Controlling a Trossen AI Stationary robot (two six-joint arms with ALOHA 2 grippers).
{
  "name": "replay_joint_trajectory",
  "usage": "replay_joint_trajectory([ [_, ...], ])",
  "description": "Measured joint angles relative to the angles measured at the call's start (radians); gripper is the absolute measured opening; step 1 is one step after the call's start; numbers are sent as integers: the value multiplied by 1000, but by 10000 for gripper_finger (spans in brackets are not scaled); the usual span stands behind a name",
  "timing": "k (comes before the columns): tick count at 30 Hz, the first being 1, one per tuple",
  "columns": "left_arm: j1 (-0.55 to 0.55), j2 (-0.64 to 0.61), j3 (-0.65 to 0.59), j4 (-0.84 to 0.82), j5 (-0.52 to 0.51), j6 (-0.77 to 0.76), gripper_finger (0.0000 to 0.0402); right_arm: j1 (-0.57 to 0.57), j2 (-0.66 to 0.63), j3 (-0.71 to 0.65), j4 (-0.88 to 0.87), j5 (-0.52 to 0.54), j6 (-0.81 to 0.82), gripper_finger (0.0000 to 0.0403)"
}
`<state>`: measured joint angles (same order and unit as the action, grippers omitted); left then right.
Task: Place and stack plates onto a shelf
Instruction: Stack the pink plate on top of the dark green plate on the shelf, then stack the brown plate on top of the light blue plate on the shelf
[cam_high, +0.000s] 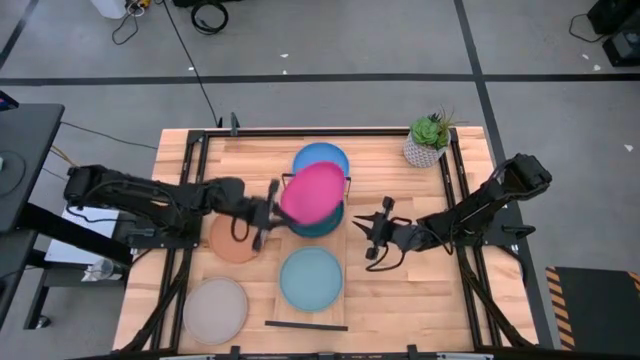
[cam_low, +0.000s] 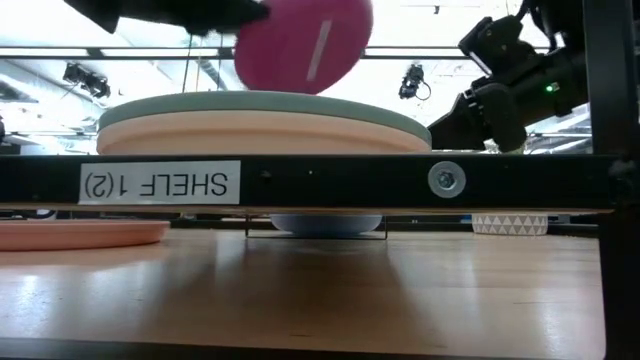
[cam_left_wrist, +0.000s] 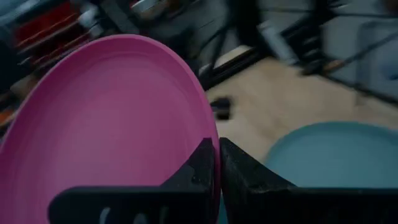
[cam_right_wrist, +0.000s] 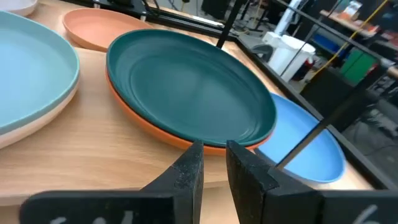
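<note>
My left gripper (cam_high: 268, 213) grips the pink plate (cam_high: 312, 192) by its rim, aloft over the shelf's (cam_high: 300, 314) middle stack (cam_right_wrist: 186, 102). Light blue (cam_high: 311, 277) and dark teal (cam_high: 320, 157) plates are shelved; a tan (cam_high: 232, 240) and a grey plate (cam_high: 214, 309) remain. My right gripper (cam_high: 377, 237) waits, its jaws nearly together and empty.
</note>
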<state>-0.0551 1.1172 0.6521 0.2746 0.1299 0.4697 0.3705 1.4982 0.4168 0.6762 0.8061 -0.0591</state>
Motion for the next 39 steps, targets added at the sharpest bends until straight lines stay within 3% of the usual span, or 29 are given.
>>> replay_joint_trajectory([
  [9, -120, 119, 0, -57, 4, -19, 19, 83, 0, 0, -26, 202, -16, 75],
  [16, -105, 256, 14, -62, -162, -84, 22, 108, 0, 0, -14, 215, -22, 75],
  [22, -109, 282, 18, -77, -272, -149, 99, 120, 0, 0, -18, 214, -13, 75],
  [26, -116, 233, 29, -190, -320, -223, 158, 120, 0, 0, -19, 210, -12, 75],
  [32, -168, 122, 108, -465, -277, -501, 178, 120, 0, 0, -22, 218, -23, 75],
  [39, -253, 123, 109, -839, -173, -1032, 180, 119, 0, 0, -20, 221, -48, 75],
])
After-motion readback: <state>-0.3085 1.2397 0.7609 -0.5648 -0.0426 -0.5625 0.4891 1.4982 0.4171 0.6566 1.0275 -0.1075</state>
